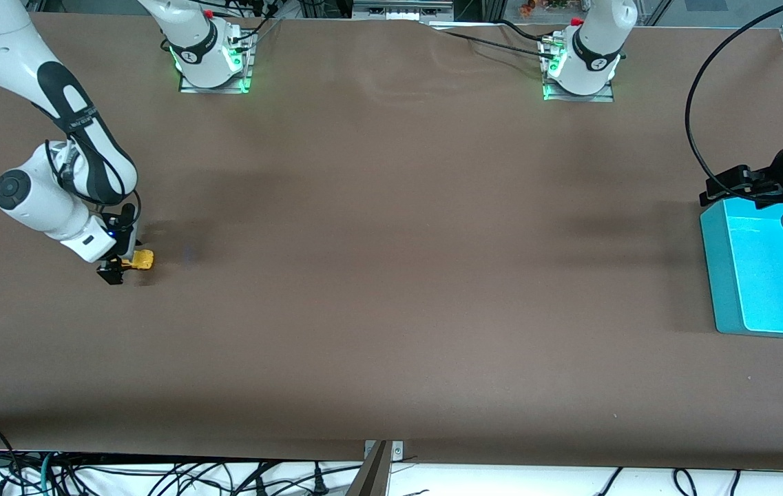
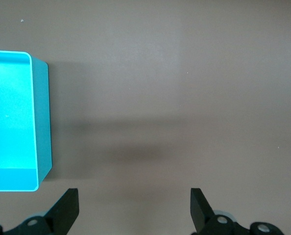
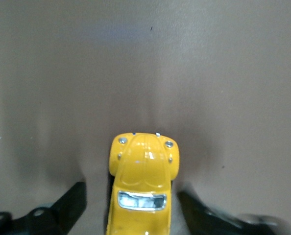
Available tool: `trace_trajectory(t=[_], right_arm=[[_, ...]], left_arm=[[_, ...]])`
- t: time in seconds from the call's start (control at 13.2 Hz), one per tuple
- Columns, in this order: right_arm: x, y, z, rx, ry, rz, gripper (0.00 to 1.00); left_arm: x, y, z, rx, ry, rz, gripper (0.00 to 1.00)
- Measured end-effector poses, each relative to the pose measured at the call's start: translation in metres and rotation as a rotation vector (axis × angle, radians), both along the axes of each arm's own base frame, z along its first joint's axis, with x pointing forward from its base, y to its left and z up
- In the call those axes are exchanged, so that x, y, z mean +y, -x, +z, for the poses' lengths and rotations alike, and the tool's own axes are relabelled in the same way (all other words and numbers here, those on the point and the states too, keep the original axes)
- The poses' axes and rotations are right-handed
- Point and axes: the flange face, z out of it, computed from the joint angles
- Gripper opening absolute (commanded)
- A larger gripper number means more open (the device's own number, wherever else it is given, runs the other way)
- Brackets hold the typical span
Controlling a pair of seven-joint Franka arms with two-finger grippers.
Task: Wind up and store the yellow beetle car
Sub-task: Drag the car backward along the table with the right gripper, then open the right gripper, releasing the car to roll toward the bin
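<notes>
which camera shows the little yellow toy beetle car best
The right wrist view: the small rounded yellow beetle car fills it between the right gripper fingers. The front view shows a tiny yellow speck; the left wrist view shows none.

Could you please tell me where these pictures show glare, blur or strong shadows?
Front view: the teal bin glows overexposed inside, and soft arm shadows streak the table. Left wrist view: a dark blurry shadow band lies on the table beside the bin. Right wrist view: highlights glint on the yellow car, and one finger of the right end effector smears with motion blur.
</notes>
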Motion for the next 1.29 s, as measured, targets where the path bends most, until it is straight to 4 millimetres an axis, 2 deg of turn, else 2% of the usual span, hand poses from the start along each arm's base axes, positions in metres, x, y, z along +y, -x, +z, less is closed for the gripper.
trace_trajectory(t=[0.23,0.83,1.29], right_arm=[[0.009,-0.007,0.004,0.016,-0.013,0.017,1.00],[0.018,-0.020,0.018,0.007,-0.020,0.035,1.00],[0.033,-0.029,0.040,-0.026,-0.024,0.061,1.00]], left_arm=[[0.000,0.000,0.000,0.000,0.000,0.000,1.00],[0.000,0.000,0.000,0.000,0.000,0.000,1.00],[0.000,0.000,0.000,0.000,0.000,0.000,1.00]])
